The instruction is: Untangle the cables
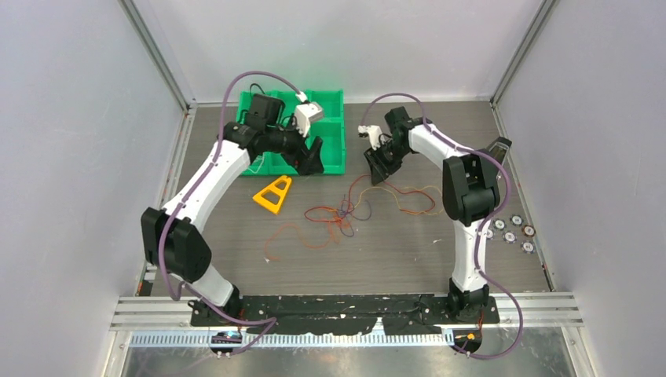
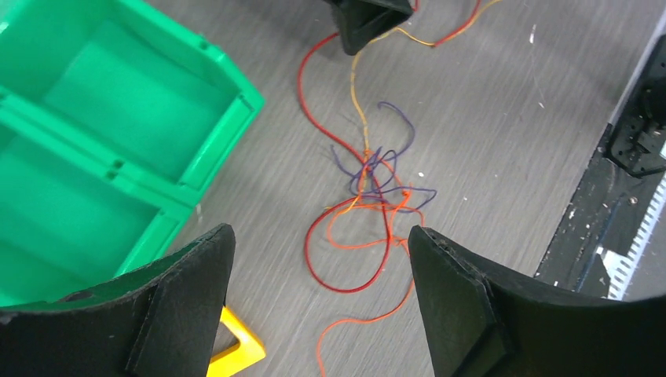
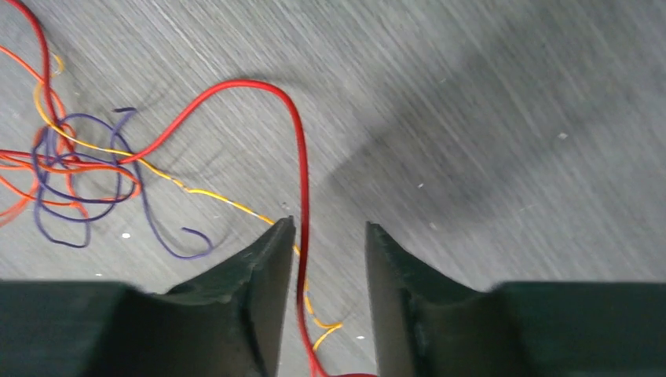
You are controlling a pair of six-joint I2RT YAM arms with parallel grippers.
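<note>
Cables (image 1: pixel 342 214) lie in a loose knot near the middle of the table (image 1: pixel 408 259) in the top view, with orange loops trailing toward the left and thinner strands running toward the right edge. A green bin (image 1: pixel 334 96) stands at the far edge, and a yellow triangular frame (image 1: pixel 273 194) lies just in front of it. The left gripper (image 1: pixel 312 157) hangs over the bin's near wall. The right gripper (image 1: pixel 377 169) is down at the far end of the strands. Small round discs (image 1: pixel 510 232) sit by the right edge.

From the left wrist, the left gripper (image 2: pixel 320 236) has its jaws spread wide with nothing between them. Below it the knot (image 2: pixel 377 184) of purple, orange and red lies on the bare table beside the bin's corner (image 2: pixel 236 98). The yellow frame (image 2: pixel 236 339) peeks out under the left finger. The right gripper's tip (image 2: pixel 365 23) rests at the top, where a yellow strand meets it.

From the right wrist, the right gripper (image 3: pixel 328 228) has its jaws partly apart. A red cable (image 3: pixel 298 157) runs down through the gap close to one finger, not pinched, and a yellow cable (image 3: pixel 212 196) passes under the same finger. A purple cable (image 3: pixel 78 212) loops at the left, tangled with orange.
</note>
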